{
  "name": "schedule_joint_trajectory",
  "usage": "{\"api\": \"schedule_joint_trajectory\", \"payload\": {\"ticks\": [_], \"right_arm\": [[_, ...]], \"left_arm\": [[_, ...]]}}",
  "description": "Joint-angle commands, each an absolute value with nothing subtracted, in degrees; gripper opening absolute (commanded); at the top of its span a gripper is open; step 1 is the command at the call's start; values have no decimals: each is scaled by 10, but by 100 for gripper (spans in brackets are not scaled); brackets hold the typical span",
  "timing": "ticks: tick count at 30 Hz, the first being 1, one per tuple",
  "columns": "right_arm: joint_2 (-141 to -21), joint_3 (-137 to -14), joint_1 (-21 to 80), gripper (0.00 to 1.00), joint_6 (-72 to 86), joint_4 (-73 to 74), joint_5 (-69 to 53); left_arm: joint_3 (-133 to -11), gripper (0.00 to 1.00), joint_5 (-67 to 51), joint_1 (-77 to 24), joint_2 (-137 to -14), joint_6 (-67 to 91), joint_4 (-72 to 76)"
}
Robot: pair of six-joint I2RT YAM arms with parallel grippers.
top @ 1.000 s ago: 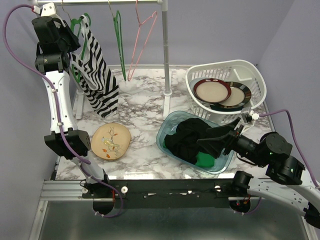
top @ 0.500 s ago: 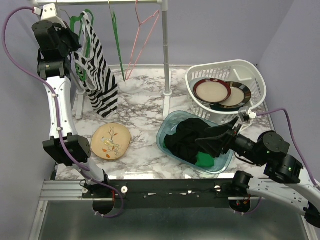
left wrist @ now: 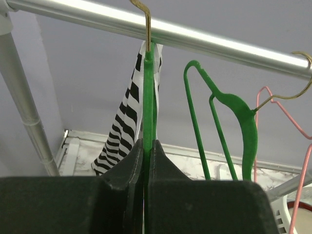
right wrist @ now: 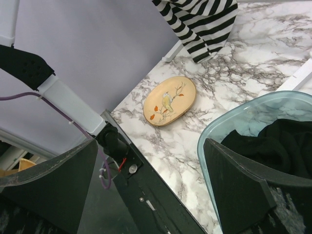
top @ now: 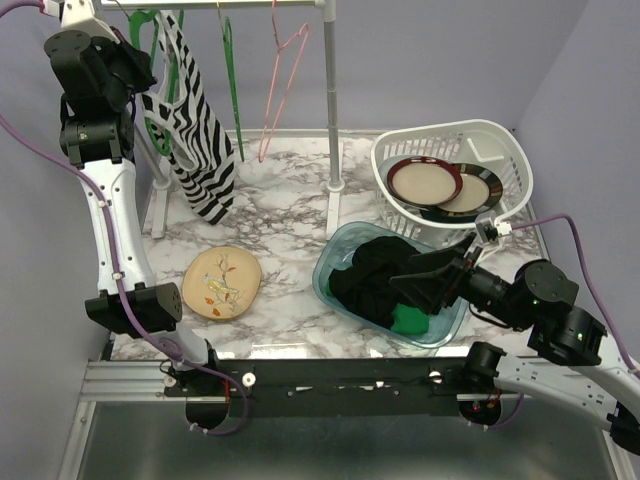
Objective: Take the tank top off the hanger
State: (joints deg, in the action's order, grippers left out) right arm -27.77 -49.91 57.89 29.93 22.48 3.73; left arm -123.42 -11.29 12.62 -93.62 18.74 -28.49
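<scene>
The white basket (top: 512,150) sits to the right of the rack post (top: 333,110) and a little nearer the arms. It holds 2 plates: a red-rimmed plate (top: 424,181) lies partly over a dark-rimmed plate (top: 478,194). The clear tub (top: 334,262) stands in front of the post, nearer the arms, touching or just beside the basket. A heap of black cloth (top: 372,272) fills most of it, with a bright green piece (top: 408,320) at its near edge.

The right gripper (top: 432,282) hovers over the tub's right side, in front and to the right of the post, its fingers spread wide with nothing between them.

The tank top (top: 197,140) hangs well left of the post, from the rail at the post's top. It is zebra-striped in black and white, with narrow straps, and its hem hangs close to the marble table (top: 290,210). It is draped on a green hanger (left wrist: 147,102) whose brass-coloured hook sits over the rail.

The left gripper (left wrist: 146,148), raised high left of the post, has its fingers pressed together on the green hanger's upper part, pinching it.

An oval plate (top: 221,282) with a bird design lies on the table, left of the post and nearer the arms.
</scene>
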Motion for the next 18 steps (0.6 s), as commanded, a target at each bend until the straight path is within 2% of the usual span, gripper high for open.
{"api": "schedule_joint_trajectory", "payload": {"ticks": [1,13,18], "right_arm": [[-283,-526,577,98,302,241,29],[-315,-568,578,98,287,257,15],[-344,-598,578,100,279,259,3]], "left_arm": [[-1236,0,-114,125,-905,201,-332],[-1118,0,-109,120,-782,214,-352],[-1108,0,-96,120,-737,215,-380]]}}
